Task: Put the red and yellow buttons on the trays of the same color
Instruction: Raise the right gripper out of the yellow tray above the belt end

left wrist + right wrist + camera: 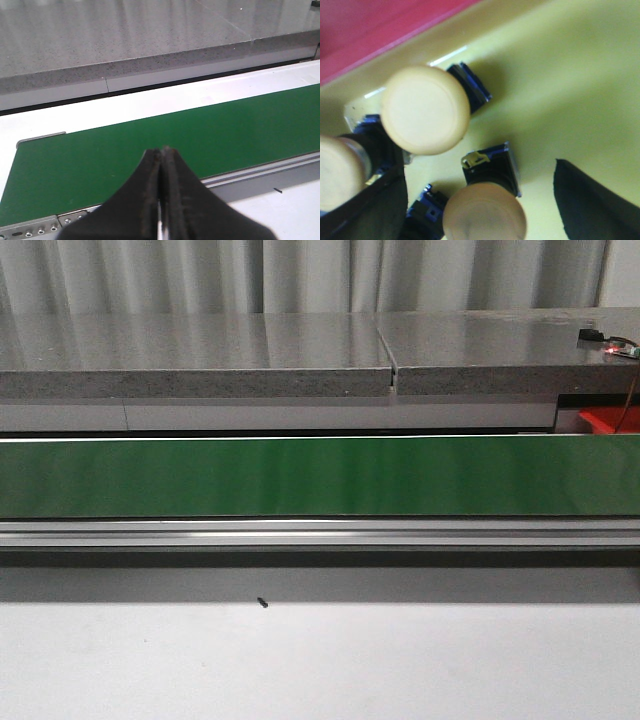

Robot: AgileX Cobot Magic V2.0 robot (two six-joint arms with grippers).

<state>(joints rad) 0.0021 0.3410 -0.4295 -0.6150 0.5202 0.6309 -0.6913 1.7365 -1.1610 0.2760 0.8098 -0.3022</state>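
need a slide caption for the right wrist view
Right gripper open over the yellow tray, three yellow buttons lying there, one between its jaws, red tray alongside.

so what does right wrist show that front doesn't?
Right wrist only: three yellow buttons lying in the yellow tray, the red tray's edge beside it, and the open right gripper around one button. Front only: the bare green belt, grey counter and white table; no arms visible. Shared: possibly the red tray, a red corner at far right in front.
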